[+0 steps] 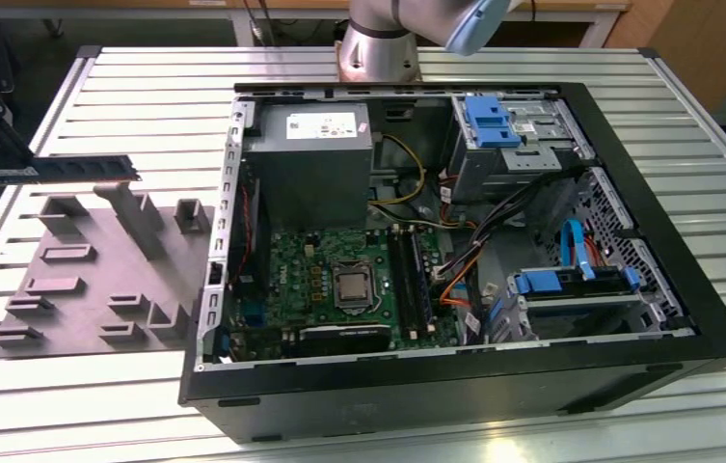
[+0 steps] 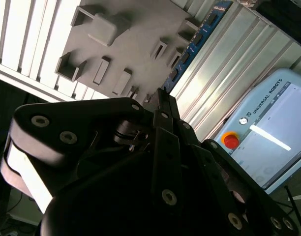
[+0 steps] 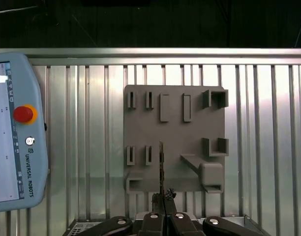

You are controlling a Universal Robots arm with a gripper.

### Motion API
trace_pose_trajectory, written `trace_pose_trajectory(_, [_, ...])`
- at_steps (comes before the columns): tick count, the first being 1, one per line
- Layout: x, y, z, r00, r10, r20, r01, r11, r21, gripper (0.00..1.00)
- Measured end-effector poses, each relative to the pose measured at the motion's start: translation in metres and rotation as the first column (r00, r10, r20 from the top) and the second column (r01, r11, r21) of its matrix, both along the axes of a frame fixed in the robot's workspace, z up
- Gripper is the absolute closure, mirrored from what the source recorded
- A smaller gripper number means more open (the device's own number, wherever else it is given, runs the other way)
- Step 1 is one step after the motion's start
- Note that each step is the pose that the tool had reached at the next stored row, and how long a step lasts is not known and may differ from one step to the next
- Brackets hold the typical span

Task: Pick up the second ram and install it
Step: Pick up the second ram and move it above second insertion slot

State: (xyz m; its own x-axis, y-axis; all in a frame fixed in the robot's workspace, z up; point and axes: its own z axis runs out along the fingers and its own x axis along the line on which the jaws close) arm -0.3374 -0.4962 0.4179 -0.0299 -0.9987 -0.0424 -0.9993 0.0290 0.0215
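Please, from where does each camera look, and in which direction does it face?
Exterior view: off the arm and raised, looking down on the open computer case, the grey tray and the arm's base.
First wrist view: on the arm, looking past the gripper straight down at the tray; the second ram shows edge-on.
Second wrist view: behind the gripper's body, looking obliquely at tray and ram.
Shared: both wrist views show the teach pendant; all three show tray and ram.
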Motion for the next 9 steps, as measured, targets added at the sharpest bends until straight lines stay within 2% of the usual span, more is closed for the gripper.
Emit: trace_pose_trajectory(9, [0.0084,0.0001,-0.0001,1.0,0.0,0.0,0.0,1.0,0.0001,0.89])
